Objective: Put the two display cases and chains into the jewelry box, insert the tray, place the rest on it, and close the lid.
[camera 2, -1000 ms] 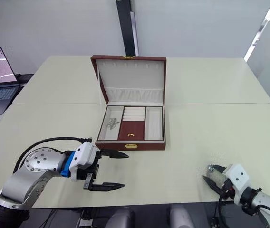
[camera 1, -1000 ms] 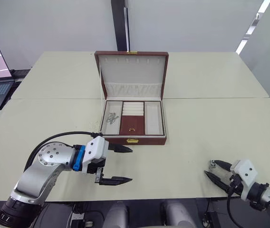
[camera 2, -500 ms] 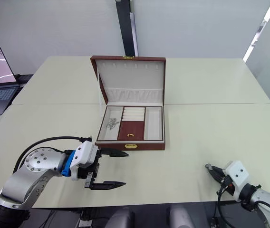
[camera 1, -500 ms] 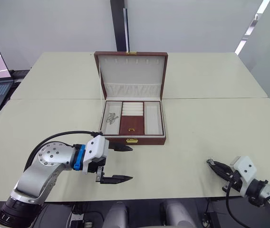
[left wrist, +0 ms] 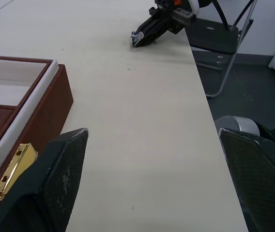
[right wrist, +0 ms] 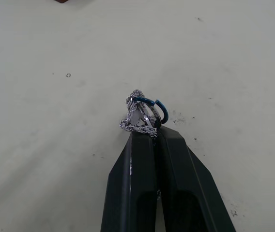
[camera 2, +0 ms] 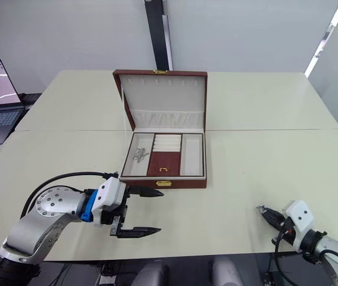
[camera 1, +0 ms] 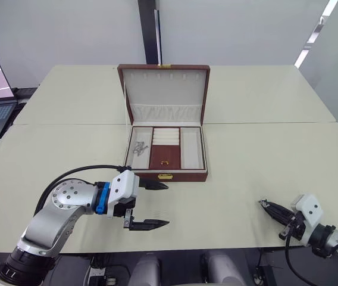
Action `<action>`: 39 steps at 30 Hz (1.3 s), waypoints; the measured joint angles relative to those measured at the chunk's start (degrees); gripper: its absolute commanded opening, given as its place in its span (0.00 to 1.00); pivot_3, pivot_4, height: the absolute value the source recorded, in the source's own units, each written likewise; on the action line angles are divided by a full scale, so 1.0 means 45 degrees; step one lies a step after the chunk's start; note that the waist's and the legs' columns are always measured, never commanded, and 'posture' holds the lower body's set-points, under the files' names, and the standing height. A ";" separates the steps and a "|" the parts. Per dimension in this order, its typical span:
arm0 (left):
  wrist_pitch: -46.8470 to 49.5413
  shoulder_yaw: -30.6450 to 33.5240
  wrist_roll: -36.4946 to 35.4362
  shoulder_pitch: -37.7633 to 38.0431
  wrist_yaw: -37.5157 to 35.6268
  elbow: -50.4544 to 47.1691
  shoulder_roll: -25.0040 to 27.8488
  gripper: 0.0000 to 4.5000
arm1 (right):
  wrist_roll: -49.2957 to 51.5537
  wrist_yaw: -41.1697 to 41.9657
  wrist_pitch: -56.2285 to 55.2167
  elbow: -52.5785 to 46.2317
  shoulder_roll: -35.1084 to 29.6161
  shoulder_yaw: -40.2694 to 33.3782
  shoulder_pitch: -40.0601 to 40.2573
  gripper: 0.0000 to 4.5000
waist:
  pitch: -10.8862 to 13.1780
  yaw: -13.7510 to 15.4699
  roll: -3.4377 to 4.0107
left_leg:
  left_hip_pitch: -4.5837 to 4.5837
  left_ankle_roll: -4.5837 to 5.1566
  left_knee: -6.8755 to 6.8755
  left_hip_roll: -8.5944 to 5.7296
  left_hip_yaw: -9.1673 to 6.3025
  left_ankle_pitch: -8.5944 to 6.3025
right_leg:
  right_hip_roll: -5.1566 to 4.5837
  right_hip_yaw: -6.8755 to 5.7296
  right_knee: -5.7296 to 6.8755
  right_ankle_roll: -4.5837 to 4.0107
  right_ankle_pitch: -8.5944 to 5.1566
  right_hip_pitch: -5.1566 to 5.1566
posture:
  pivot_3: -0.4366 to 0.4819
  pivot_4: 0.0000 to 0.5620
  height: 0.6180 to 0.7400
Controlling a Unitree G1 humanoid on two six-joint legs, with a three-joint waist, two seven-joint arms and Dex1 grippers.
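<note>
The pale matte table (camera 1: 264,155) carries the wood-grain jewelry box (camera 1: 168,155), its cream-lined lid (camera 1: 164,95) upright and the tray (camera 1: 191,149) inside. The left gripper (camera 1: 149,205) stands wide before the clasp. The right gripper (right wrist: 152,133) – near the table edge – pinches a twisted silver chain (right wrist: 136,116).

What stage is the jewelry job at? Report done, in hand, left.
Done: the tray sits in the jewelry box, with silver pieces in one end section. In hand: right gripper shut on a small chain. Left: place it, close the lid.
</note>
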 measured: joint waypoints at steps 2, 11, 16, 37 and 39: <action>0.0006 0.0013 -0.0009 0.0024 0.0071 -0.0005 -0.0017 1.00 | 0.0513 -0.0011 0.0461 -0.0469 -0.0021 -0.0098 -0.0360 0.00 | 0.0011 0.0001 0.0025 | -0.0003 0.0000 0.0000 0.0000 -0.0003 0.0000 | 0.0000 -0.0002 0.0002 0.0000 0.0000 -0.0003 | 0.48 0.27 1.00; 0.0750 0.1014 -0.0721 0.0871 0.1497 -0.0323 -0.0774 1.00 | 0.2798 -0.0077 0.3512 -0.2203 -0.1116 -0.0173 -0.3442 0.00 | 0.0020 -0.0004 0.0040 | -0.0022 0.0000 0.0007 -0.0004 -0.0009 0.0000 | -0.0003 -0.0006 0.0003 0.0002 0.0001 -0.0016 | 0.48 0.27 1.00; 0.0863 0.1927 -0.0902 0.1866 0.2556 -0.0621 -0.1200 1.00 | 0.3210 -0.0458 0.4592 -0.1718 -0.0966 0.0713 -0.6754 0.00 | 0.0023 0.0003 0.0046 | -0.0026 0.0000 0.0003 0.0003 -0.0016 0.0000 | 0.0001 -0.0015 0.0003 -0.0001 0.0000 -0.0028 | 0.48 0.27 1.00; 0.0400 0.3631 -0.0845 0.5111 0.6675 -0.2929 -0.3773 1.00 | 0.1073 -0.0472 0.4547 0.2297 0.1958 0.4454 -1.2036 0.00 | 0.0029 0.0006 0.0053 | -0.0055 -0.0001 0.0003 -0.0016 0.0001 0.0001 | -0.0028 -0.0003 0.0016 -0.0001 0.0003 -0.0076 | 0.48 0.27 1.00; 0.0349 0.3620 -0.0842 0.5138 0.6758 -0.2984 -0.3900 1.00 | 0.0796 -0.0469 0.4456 0.2517 0.2088 0.4685 -1.2130 0.00 | 0.0029 0.0004 0.0053 | -0.0054 -0.0001 0.0003 -0.0012 -0.0003 0.0001 | -0.0022 -0.0004 0.0019 -0.0002 0.0003 -0.0077 | 0.48 0.27 1.00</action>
